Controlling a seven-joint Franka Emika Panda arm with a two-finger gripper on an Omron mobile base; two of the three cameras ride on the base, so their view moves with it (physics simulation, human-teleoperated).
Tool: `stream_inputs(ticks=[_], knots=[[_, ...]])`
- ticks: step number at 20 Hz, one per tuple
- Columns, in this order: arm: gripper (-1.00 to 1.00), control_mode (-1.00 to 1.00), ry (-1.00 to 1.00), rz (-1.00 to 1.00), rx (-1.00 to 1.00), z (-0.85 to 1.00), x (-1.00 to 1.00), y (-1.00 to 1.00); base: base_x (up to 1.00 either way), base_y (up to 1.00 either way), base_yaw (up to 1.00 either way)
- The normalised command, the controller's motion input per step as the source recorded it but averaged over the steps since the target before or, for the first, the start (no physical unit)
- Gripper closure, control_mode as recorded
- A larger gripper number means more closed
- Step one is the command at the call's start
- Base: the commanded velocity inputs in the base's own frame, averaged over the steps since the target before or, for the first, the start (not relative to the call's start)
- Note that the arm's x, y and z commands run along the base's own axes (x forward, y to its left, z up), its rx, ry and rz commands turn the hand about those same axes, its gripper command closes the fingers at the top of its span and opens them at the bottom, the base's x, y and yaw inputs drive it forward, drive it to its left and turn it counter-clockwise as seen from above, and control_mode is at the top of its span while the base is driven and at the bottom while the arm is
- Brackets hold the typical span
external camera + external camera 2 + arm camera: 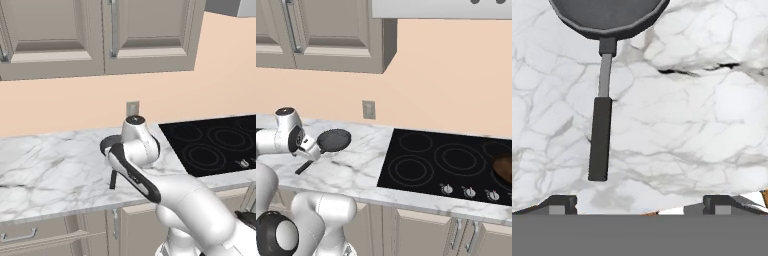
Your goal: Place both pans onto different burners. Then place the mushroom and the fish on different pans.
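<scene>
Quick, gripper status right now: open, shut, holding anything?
Gripper: open, holding nothing, hovering above the marble counter beside the dark pan's handle.

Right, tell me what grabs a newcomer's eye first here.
First, the round dark grey-black skillet lying on the white marble counter, left of the glossy black glass cooktop, long black handle pointing at the open two-finger gripper. Then the rusty-brown pan already sitting at the cooktop's right edge.
</scene>
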Motion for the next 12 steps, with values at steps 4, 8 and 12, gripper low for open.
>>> stream_inputs(ticks=[4, 8, 12], knots=[[-1.00, -1.00, 0.01, 0.00, 0.00, -0.29, 0.19, 0.07, 0.00, 0.00, 0.00], [-1.00, -1.00, 0.00, 0.00, 0.00, -0.32, 0.21, 0.09, 0.00, 0.00, 0.00], [-1.00, -1.00, 0.01, 0.00, 0.00, -0.35, 0.25, 0.16, 0.00, 0.00, 0.00]])
